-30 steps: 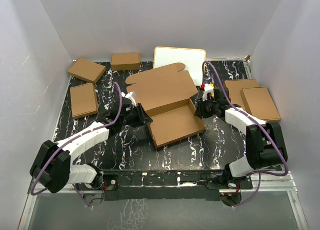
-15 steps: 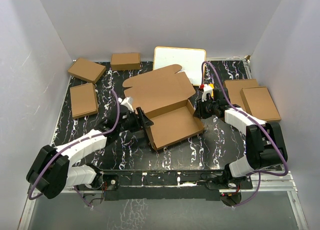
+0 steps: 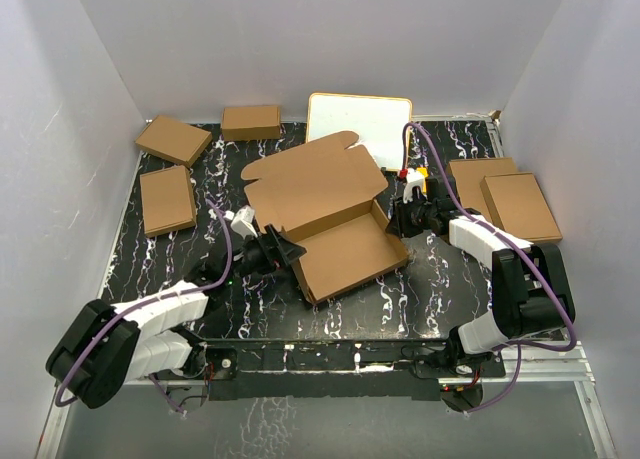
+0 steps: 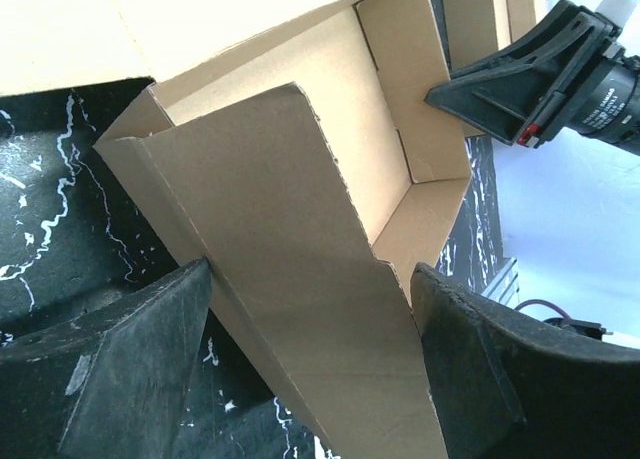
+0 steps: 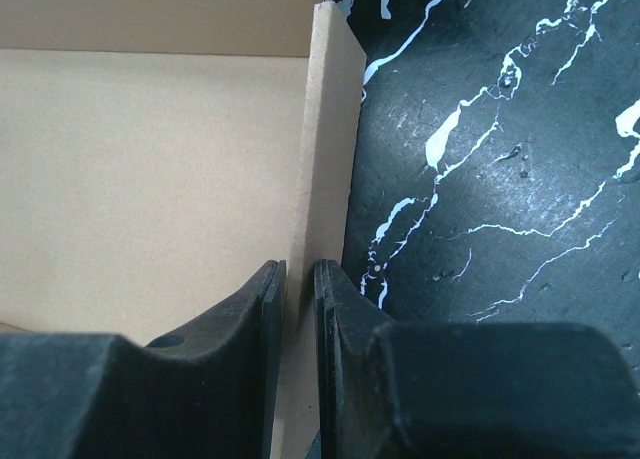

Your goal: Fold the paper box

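So the paper box [image 3: 335,214] sits mid-way on the tabletop [image 3: 440,269], black marble with white veins, with pale walls [image 3: 300,39] around. The tray faces up, its long axis slanting near-left to far-right, lid laid back toward the far wall. The right pincer [image 3: 398,219] is clenched on its right side wall; the left pincer [image 3: 285,251] is spread wide at the left flap.

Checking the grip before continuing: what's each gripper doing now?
Left gripper: open, straddling the paper box flap.
Right gripper: shut on the paper box's wall.

Marbled table [image 3: 450,279], paper box [image 3: 315,184], smaller boxes [image 3: 167,200]
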`<state>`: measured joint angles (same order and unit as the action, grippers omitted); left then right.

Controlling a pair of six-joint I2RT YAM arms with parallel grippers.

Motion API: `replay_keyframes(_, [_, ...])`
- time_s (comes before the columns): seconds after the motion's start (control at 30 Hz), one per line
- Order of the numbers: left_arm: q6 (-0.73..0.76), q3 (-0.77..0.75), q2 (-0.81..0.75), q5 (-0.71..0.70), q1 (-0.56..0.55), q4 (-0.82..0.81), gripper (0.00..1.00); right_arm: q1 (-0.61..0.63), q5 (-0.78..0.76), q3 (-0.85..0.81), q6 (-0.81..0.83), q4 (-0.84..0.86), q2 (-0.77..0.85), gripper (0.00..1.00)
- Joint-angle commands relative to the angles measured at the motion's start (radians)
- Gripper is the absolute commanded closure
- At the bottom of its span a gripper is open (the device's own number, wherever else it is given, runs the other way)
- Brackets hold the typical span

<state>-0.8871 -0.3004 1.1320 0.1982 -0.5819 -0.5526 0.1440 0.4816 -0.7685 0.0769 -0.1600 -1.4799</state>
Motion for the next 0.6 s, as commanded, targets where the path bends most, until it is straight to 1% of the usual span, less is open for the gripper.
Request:
replay_keyframes(0.0, [-0.038, 0.047, 0.001, 0.018, -0.006, -0.171, 0.21, 0.009, 0.054, 0.006, -0.006, 0.038, 0.026, 0.79])
replay_keyframes(0.03, [-0.048, 0.067, 0.005, 0.020, -0.006, -0.210, 0.21, 0.010, 0.054, 0.006, -0.006, 0.038, 0.026, 0.79])
replay_keyframes(0.13, [-0.080, 0.105, 0.013, 0.012, -0.006, -0.315, 0.14, 0.008, 0.056, 0.006, -0.005, 0.037, 0.026, 0.79])
replay_keyframes(0.27, [-0.093, 0.116, 0.035, 0.012, -0.006, -0.364, 0.12, 0.010, 0.057, 0.006, -0.005, 0.037, 0.024, 0.79])
replay_keyframes(0.37, [-0.116, 0.141, 0.054, 0.009, -0.006, -0.447, 0.11, 0.010, 0.058, 0.006, -0.005, 0.037, 0.024, 0.79])
replay_keyframes(0.47, [-0.134, 0.152, 0.071, 0.012, -0.006, -0.507, 0.03, 0.010, 0.059, 0.006, -0.005, 0.037, 0.024, 0.79])
replay_keyframes(0.57, [-0.151, 0.159, 0.079, 0.008, -0.006, -0.548, 0.03, 0.010, 0.060, 0.006, -0.005, 0.037, 0.024, 0.79])
